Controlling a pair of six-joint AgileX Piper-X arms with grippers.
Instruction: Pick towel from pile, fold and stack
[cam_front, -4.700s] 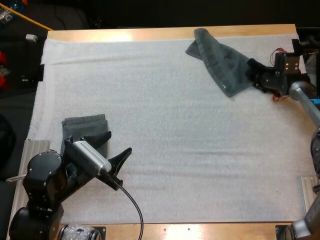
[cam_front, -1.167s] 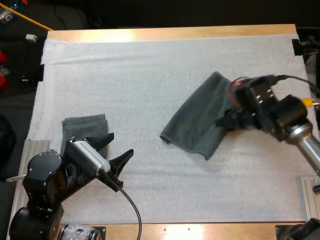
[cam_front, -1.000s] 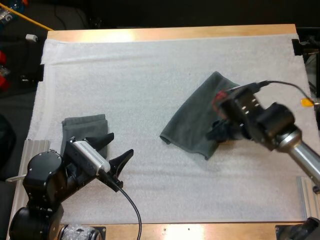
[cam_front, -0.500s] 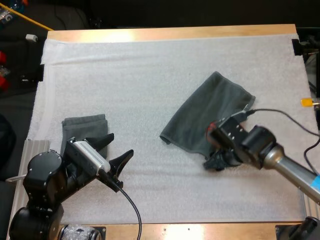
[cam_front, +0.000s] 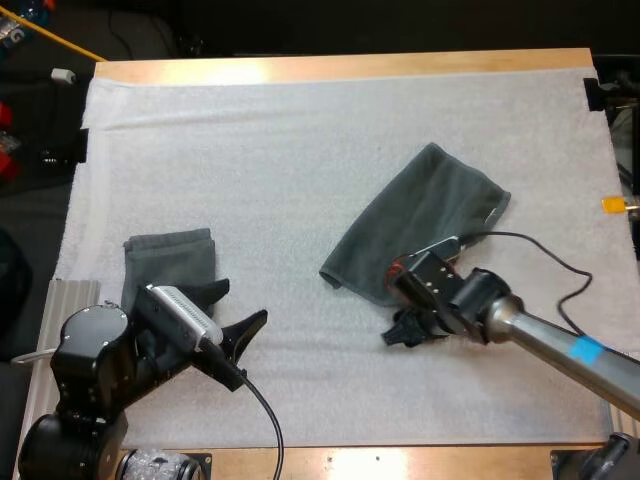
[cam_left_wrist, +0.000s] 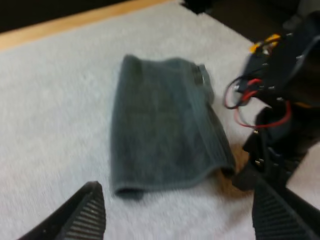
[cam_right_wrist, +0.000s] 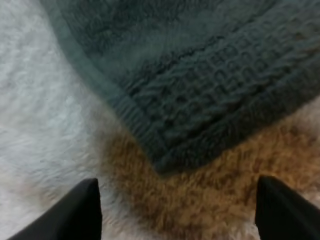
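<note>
From above, the right gripper (cam_front: 395, 332) sits at the near corner of the flat towel (cam_front: 415, 235); the left gripper (cam_front: 242, 302) hangs spread beside a folded towel (cam_front: 170, 262). The left wrist view has the flat towel well ahead. The right wrist view has fingers (cam_right_wrist: 82, 210) apart, the hem corner just ahead between them. The cloth is soft, limp and light, so pinching that corner seems best.

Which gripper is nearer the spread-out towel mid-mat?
Right. The right gripper hovers at the near corner of the spread-out towel; the left gripper sits far off, by the folded towel.
</note>
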